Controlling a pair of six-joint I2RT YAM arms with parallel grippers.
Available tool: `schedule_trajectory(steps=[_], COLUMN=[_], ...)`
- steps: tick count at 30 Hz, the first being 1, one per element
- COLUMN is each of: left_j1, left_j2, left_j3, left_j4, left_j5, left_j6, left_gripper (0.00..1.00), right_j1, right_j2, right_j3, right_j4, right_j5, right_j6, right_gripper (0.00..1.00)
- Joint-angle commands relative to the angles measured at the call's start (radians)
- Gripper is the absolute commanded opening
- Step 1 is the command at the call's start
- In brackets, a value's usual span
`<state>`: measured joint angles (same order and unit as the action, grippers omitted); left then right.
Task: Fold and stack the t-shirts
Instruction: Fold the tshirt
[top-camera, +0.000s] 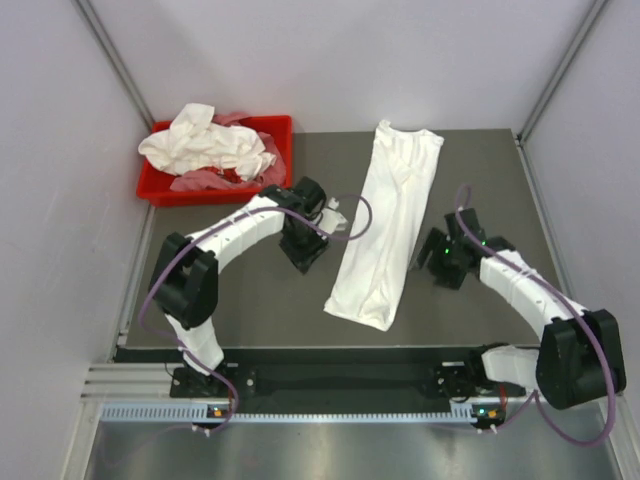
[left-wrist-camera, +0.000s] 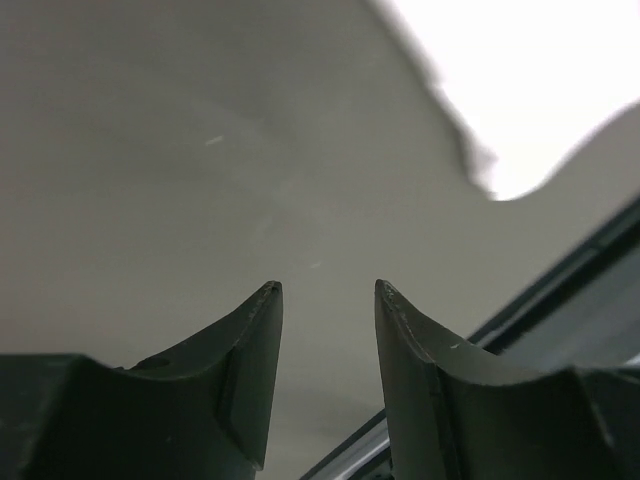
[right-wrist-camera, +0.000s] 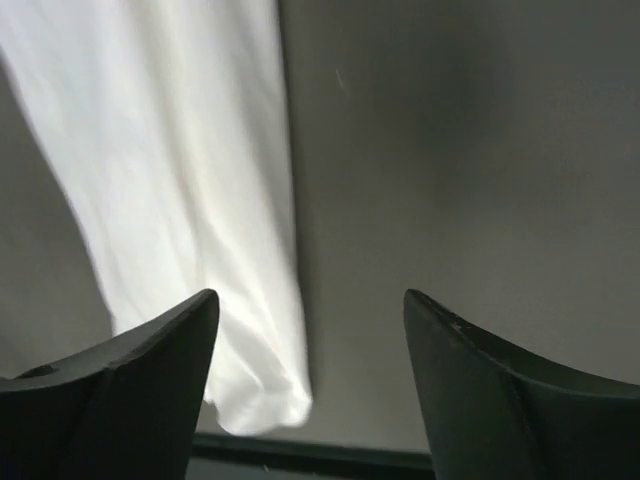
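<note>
The dark table (top-camera: 250, 300) fills the middle of the top view, shut in by pale walls on the left, back and right. Bare surface lies open in the lower left and along the right edge.

A folded t-shirt (top-camera: 385, 225) lies flat as a long narrow strip. It runs from the upper centre, neck end near the back edge, down to the lower centre, slanting slightly left. Its long sides are fairly straight and its lower end stops short of the table's near edge.

In the upper left a red bin (top-camera: 200, 193) sits at the table's corner, with crumpled t-shirts (top-camera: 205, 148) heaped above its rim.

The left arm (top-camera: 235, 235) bends in from the lower left, and the right arm (top-camera: 520, 285) from the lower right.

The left gripper (left-wrist-camera: 327, 287) hangs over bare table just left of the strip, fingers apart with nothing between them. The white shirt (left-wrist-camera: 520, 90) shows at the upper right of its view.

The right gripper (right-wrist-camera: 310, 292) stands just right of the strip, fingers spread wide and empty. The shirt's right side (right-wrist-camera: 190, 180) runs down the left of its view, with clear table to the right.
</note>
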<state>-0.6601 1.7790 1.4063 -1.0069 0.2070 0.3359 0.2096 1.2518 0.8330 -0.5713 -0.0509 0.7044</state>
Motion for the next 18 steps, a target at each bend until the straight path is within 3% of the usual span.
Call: schedule_trajectory(steps=[1,7,13,15,16,18], left_j1=[0.043,0.045,0.045,0.045,0.045,0.045], left_j2=[0.014,0.008,-0.001,0.002,0.002,0.005], left_j3=[0.034,0.022,0.005,0.005,0.005,0.005], left_j4=[0.011,0.028,0.045,0.047,0.048,0.048], left_j5=[-0.077,-0.063,-0.063,-0.073,-0.078,-0.081], left_j6=[-0.054,-0.060,-0.067,-0.070,-0.071,-0.074], left_gripper=[0.47,0.46,0.46,0.46,0.46,0.46], right_j1=[0.107,0.270,0.317,0.317,0.318,0.317], right_j2=[-0.093,-0.106,-0.042,-0.023,-0.016,-0.012], right_j3=[-0.151,-0.324,-0.449,-0.456,-0.459,-0.460], right_j4=[-0.056,0.131,0.328,0.337,0.335,0.318], right_j5=[-0.098,-0.205,-0.262,-0.241,-0.231,-0.204], right_j6=[0.148,0.312,0.417,0.417,0.414,0.405], right_gripper=[0.73,0.56,0.43,0.27,0.13,0.00])
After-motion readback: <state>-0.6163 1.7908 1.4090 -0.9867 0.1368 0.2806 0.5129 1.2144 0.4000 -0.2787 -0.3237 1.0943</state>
